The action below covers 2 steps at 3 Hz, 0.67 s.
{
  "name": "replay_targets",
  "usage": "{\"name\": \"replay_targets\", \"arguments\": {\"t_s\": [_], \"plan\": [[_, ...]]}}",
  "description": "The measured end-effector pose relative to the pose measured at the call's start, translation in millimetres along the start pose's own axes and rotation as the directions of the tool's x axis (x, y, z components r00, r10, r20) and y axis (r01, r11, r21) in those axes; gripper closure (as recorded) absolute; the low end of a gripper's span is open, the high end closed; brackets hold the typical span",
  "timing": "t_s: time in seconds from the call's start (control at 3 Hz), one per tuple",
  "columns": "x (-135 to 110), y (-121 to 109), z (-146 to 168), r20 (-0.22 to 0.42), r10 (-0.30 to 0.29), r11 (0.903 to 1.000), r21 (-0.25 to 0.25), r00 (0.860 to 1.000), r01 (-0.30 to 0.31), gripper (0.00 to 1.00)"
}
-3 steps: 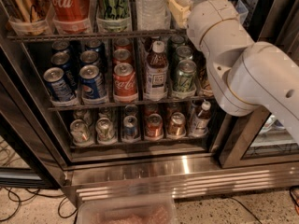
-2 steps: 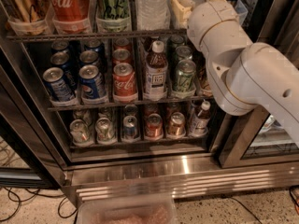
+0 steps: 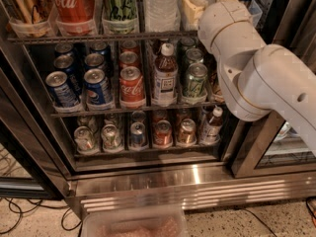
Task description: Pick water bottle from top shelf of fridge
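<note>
One ribbed clear water bottle [image 3: 160,6] stands on the wire top shelf [image 3: 98,36] beside the claw [image 3: 202,4], state impossible to tell.

The water bottle [image 3: 161,9] is picked out as clear ribbed plastic, with light caught along its ridges. Just to its right, at the top shelf [image 3: 98,37] of thin dark wire, the gripper [image 3: 193,9] is shown in a pale, matt, cream-toned material. The arm [image 3: 256,78] behind it is cased in smooth off-white shells with a soft satin sheen. Clear plastic trays [image 3: 29,28] are seen under the drinks. The cans [image 3: 132,85] on the rack below are caught as glossy painted metal with bare bright tops. The fridge [image 3: 197,179] base is rendered in shiny slatted steel. A frosted plastic tub [image 3: 133,225] is glimpsed below it, on a speckled, stone-like floor [image 3: 276,226].
</note>
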State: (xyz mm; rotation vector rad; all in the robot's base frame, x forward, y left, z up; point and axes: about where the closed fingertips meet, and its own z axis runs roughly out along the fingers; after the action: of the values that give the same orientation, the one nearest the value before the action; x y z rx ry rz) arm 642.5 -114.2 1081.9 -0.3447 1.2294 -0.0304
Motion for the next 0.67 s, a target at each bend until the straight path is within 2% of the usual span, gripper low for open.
{"name": "replay_targets", "arguments": {"t_s": [0.67], "plan": [[-7.1,-2.4,3.9,0.001,0.005,1.0000,0.007,1.000,-0.005,1.00]]}}
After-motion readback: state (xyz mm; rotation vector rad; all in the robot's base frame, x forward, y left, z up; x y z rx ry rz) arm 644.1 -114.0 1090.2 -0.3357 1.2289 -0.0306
